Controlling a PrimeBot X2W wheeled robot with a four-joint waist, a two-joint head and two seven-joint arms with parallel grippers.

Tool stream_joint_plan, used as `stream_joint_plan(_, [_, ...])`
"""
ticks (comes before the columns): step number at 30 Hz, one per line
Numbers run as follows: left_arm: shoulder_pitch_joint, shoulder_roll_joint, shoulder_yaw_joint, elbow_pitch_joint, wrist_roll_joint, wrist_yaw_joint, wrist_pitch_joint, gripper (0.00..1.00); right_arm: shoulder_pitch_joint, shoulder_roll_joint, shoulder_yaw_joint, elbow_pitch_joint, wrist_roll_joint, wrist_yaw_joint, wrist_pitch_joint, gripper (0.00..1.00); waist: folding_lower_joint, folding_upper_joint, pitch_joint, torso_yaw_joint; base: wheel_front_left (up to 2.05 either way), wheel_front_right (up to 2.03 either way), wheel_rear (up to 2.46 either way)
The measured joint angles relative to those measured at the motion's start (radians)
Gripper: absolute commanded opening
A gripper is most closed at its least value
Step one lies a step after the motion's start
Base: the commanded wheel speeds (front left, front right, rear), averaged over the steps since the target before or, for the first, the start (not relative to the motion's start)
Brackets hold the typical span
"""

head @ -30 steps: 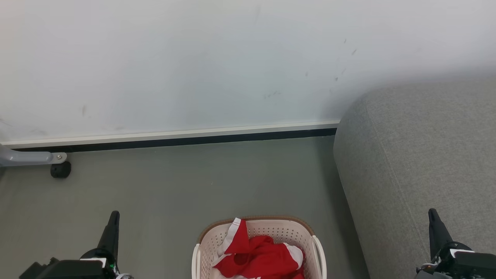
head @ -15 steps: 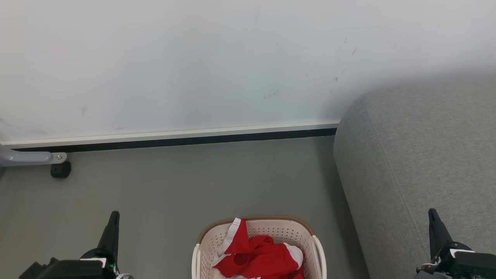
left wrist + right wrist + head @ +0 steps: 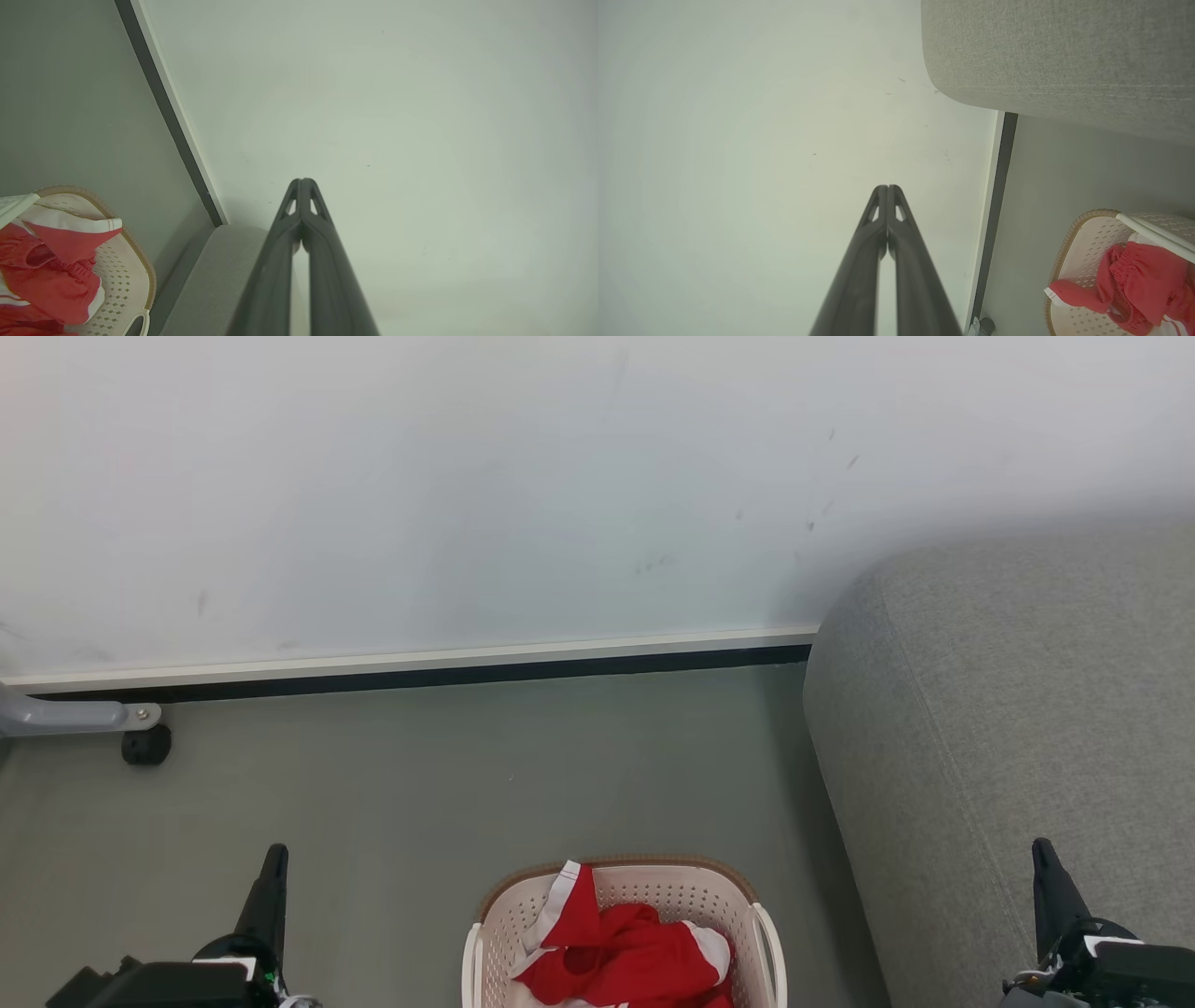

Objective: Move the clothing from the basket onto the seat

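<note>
You see the left gripper (image 3: 274, 855) well left of the basket (image 3: 653, 889), fingers clenched together with nothing between them. The clothing (image 3: 624, 954) lies bunched inside the basket, a white-banded red fold standing against its far-left wall. Just right of the basket sits the seat (image 3: 1008, 709), not touching it. Further right of the basket, overlapping the seat in the head view, the right gripper (image 3: 1042, 851) is likewise clenched and empty.

Nothing has changed in the past second: the clothing (image 3: 625, 957) lies in the basket (image 3: 681, 893) exactly as before.
</note>
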State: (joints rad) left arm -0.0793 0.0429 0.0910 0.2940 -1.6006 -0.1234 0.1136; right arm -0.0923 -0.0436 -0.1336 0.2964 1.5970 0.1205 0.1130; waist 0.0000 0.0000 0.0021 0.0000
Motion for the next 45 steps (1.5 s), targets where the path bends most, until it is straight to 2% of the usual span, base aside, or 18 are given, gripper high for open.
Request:
stream_joint_plan(38, [0.0,0.0,0.0,0.0,0.0,0.0,0.0,0.0,0.0,0.0,0.0,0.0,0.0,0.0,0.0,0.0,0.0,0.0,0.0,0.0,0.0,0.0,0.0])
stream_joint_plan(39, [0.002,0.0,-0.001,0.005,0.0,0.001,0.0,1.0,0.002,0.001,0.001,0.005,0.0,0.0,0.0,1.0,0.0,0.0,0.0,0.0,0.0,0.0,0.0])
stream_joint_plan(40, [0.008,-0.002,-0.002,0.014,0.0,0.001,0.0,1.0,0.007,0.003,0.001,0.014,0.0,-0.002,0.0,1.0,0.0,0.0,0.0,0.0,0.0,0.0,0.0])
stream_joint_plan(41, [0.017,-0.004,-0.002,0.024,0.0,0.002,0.0,0.0,0.015,0.007,0.002,0.025,0.0,-0.002,0.0,0.0,0.0,0.0,0.0,0.0,0.0,0.0,0.0])
stream_joint_plan(42, [0.028,-0.007,-0.003,0.035,0.0,0.002,0.0,1.0,0.025,0.011,0.003,0.037,0.0,-0.002,0.0,1.0,0.0,0.0,0.0,0.0,0.0,0.0,0.0])
stream_joint_plan(45, [0.055,-0.012,-0.007,0.057,0.0,0.003,-0.001,1.0,0.051,0.021,0.007,0.06,0.0,-0.006,-0.002,1.0,0.0,0.0,0.0,0.0,0.0,0.0,0.0])
